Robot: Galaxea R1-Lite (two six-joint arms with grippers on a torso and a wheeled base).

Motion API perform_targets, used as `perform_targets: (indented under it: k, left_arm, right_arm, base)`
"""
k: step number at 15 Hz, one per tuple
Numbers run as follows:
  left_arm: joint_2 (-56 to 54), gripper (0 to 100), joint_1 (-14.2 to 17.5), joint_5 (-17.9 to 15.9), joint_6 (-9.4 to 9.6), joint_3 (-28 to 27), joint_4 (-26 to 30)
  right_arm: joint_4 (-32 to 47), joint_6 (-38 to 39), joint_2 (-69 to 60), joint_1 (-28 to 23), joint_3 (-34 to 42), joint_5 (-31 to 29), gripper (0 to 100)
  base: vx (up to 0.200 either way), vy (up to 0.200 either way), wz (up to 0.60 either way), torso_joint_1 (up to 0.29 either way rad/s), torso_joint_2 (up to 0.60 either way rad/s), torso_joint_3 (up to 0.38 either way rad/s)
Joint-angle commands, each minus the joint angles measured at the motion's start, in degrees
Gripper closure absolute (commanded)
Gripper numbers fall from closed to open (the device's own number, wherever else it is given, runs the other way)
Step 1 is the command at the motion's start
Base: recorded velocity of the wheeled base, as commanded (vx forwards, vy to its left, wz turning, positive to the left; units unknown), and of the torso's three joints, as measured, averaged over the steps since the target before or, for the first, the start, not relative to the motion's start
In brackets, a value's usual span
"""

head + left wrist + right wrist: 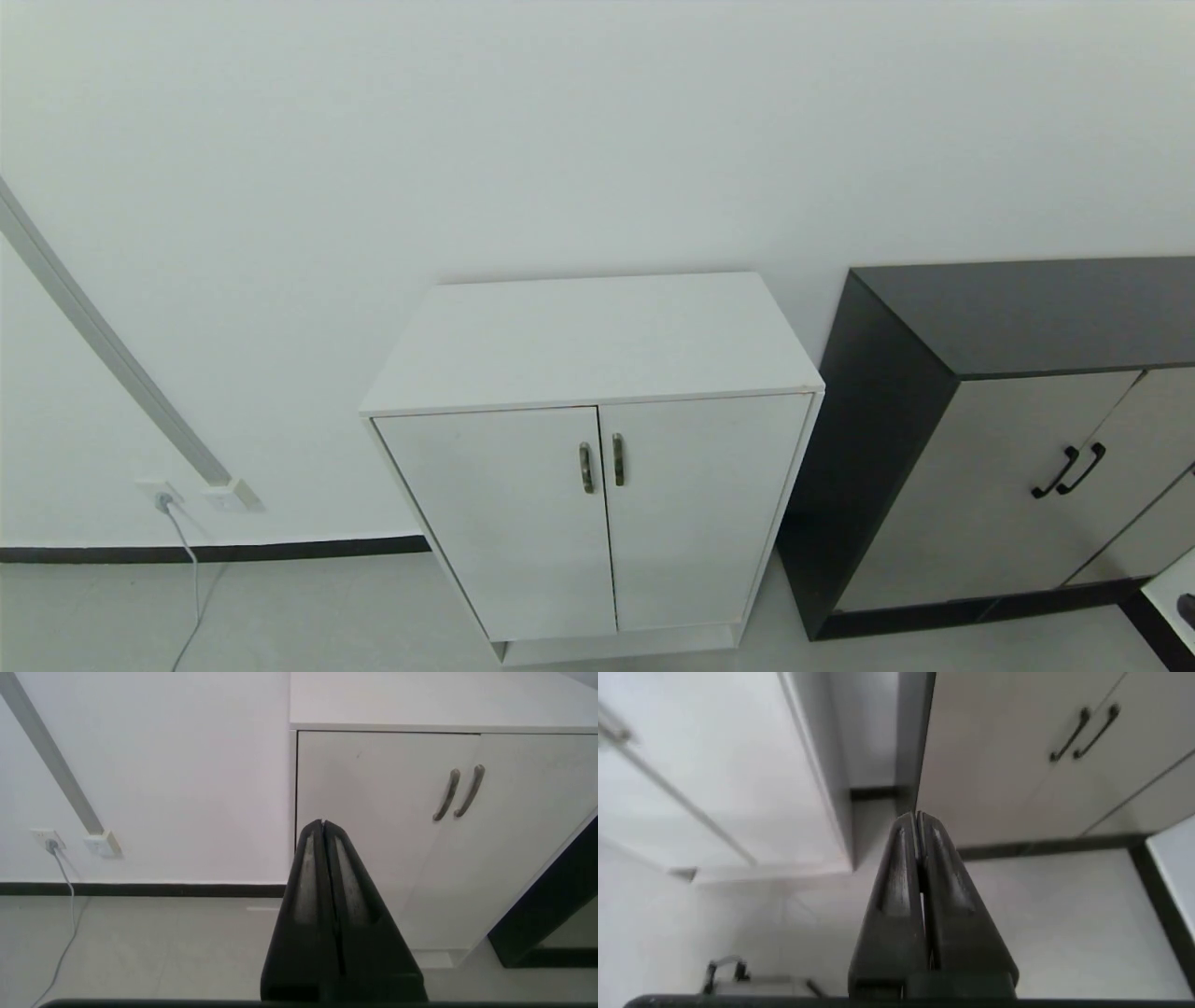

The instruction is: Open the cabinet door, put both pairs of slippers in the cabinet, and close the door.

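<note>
A bare white wall (597,140) and grey floor (308,616) make up the room. The left gripper (322,826) has its jaws pressed together, and so has the right gripper (918,817). Both hang apart from the white cabinet (597,341), which stands at twelve o'clock with both doors shut. Its two handles (586,468) sit just beside each other, so I'd worry about the jaws hooking both at once. The right door might also swing into the black cabinet (887,448) at three o'clock.

Beyond my left claw (322,823) I see a plain white wall (560,121) with a black skirting strip (215,551), a socket (154,490) with a grey cable (194,569), and a pale tiled floor (140,952). Ahead of my right claw (918,817) stands a black sideboard (887,401) with grey doors.
</note>
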Motion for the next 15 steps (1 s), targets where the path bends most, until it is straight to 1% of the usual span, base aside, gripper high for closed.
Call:
perform_targets:
  k: [1, 3, 5, 6, 10, 11, 12, 14, 15]
  left_arm:
    - [0.07, 100, -0.02, 0.04, -0.04, 0.0, 0.0]
    - [0.07, 100, -0.02, 0.04, -0.04, 0.0, 0.0]
    - [0.07, 100, -0.02, 0.04, -0.04, 0.0, 0.0]
    - [0.07, 100, -0.02, 0.04, -0.04, 0.0, 0.0]
    - [0.07, 100, -0.02, 0.04, -0.04, 0.0, 0.0]
    - [0.07, 100, -0.02, 0.04, -0.04, 0.0, 0.0]
    - [0.07, 100, -0.02, 0.04, -0.04, 0.0, 0.0]
    - [0.07, 100, -0.02, 0.04, 0.05, 0.0, 0.0]
    - [0.07, 100, -0.02, 0.04, -0.04, 0.0, 0.0]
  right_arm:
    - [8.25, -0.02, -11.94, 0.24, -0.11, 0.86, 100]
    - [16.87, -0.02, -18.7, 0.24, -0.11, 3.06, 100]
    - [22.58, -0.11, -23.1, 0.6, -0.02, 3.76, 100]
    - [27.24, -0.2, -26.61, 1.74, -0.11, 3.85, 100]
    - [28.12, -0.11, -27.58, 5.78, -0.37, 3.93, 100]
    - [28.2, -0.11, -28.11, 8.33, -0.37, 3.85, 100]
    - [28.2, -0.11, -28.11, 9.21, -0.37, 3.76, 100]
    - [28.2, -0.37, -28.2, 10.44, -0.46, 4.55, 100]
    - [29.0, -1.78, -29.87, 12.29, 0.07, 6.13, 100]
  base:
    - [0.0, 0.0, 0.0, 0.0, 0.0, 0.0]
    - [0.0, 0.0, 0.0, 0.0, 0.0, 0.0]
    - [0.0, 0.0, 0.0, 0.0, 0.0, 0.0]
    - [0.0, 0.0, 0.0, 0.0, 0.0, 0.0]
    - [0.0, 0.0, 0.0, 0.0, 0.0, 0.0]
    - [0.0, 0.0, 0.0, 0.0, 0.0, 0.0]
    - [0.0, 0.0, 0.0, 0.0, 0.0, 0.0]
    - [0.0, 0.0, 0.0, 0.0, 0.0, 0.0]
    - [0.0, 0.0, 0.0, 0.0, 0.0, 0.0]
